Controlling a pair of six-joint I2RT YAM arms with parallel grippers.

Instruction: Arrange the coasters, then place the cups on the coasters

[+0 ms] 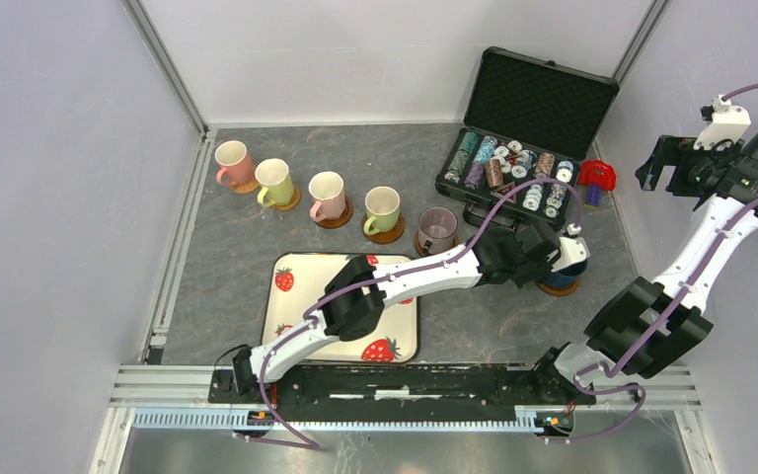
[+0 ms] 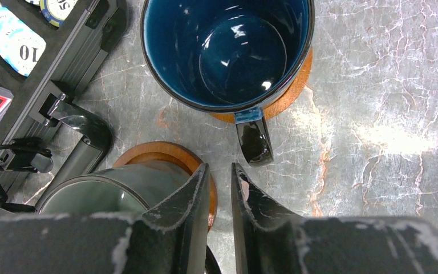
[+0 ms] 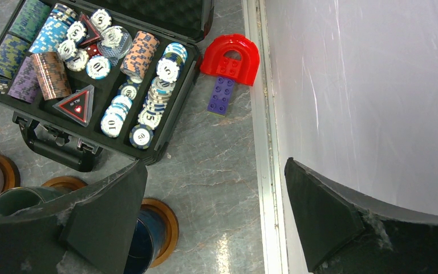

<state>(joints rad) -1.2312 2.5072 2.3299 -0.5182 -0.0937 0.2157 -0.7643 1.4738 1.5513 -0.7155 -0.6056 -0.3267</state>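
Surface: A grey marbled table [image 1: 257,257], walled in white, is shown from above.
Row: Five cups [image 1: 328,194] are lined up on coasters [image 1: 336,219] from upper left toward centre, pink first, mauve last.
Dark blue cup [image 2: 228,51]: Seated on an orange-brown coaster [image 2: 293,94] right of centre, handle turned toward the left gripper [image 2: 219,168].
Grey-green cup [image 2: 91,197]: Set on a darker coaster [image 2: 159,151], lower left of the left wrist view.
Left gripper: Fingers are parted only narrowly, nothing between them, near the blue cup's handle.
Right gripper [image 3: 215,171]: Held wide and empty, raised at the right edge beside the wall.
Poker chip case [image 1: 528,148]: Left open, upper right of centre.
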